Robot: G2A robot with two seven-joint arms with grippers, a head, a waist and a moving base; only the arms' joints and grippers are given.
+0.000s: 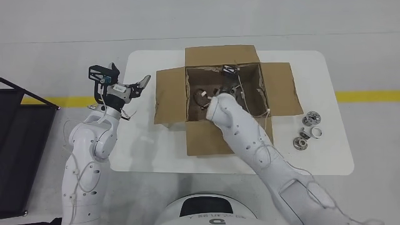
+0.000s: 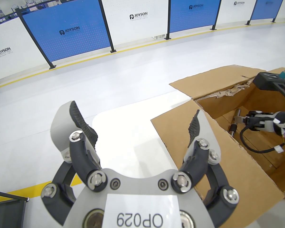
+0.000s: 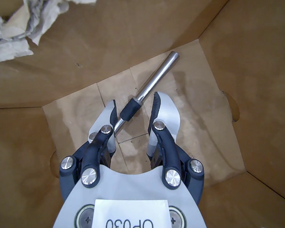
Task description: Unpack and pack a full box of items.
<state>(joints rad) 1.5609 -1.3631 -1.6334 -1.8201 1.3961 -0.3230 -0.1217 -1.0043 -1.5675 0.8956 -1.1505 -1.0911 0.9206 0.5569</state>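
Note:
An open cardboard box (image 1: 172, 97) stands in the middle of the white table (image 1: 150, 147). On its floor lies a shiny metal rod (image 3: 156, 74) with a black sleeve (image 3: 130, 110). My right gripper (image 3: 135, 99) is down inside the box, open, with one finger on each side of the sleeve; whether the pads touch it is unclear. The left wrist view shows the right gripper (image 2: 238, 119) at the rod (image 2: 232, 128). My left gripper (image 2: 135, 107) hangs open and empty above the table just left of the box's side flap; in the top view the left gripper (image 1: 130, 79) is there too.
Torn, ragged cardboard hangs along one rim of the box. Several round metal parts (image 1: 309, 131) sit on the table right of the box. A black rack (image 1: 15, 144) stands on the floor at the far left.

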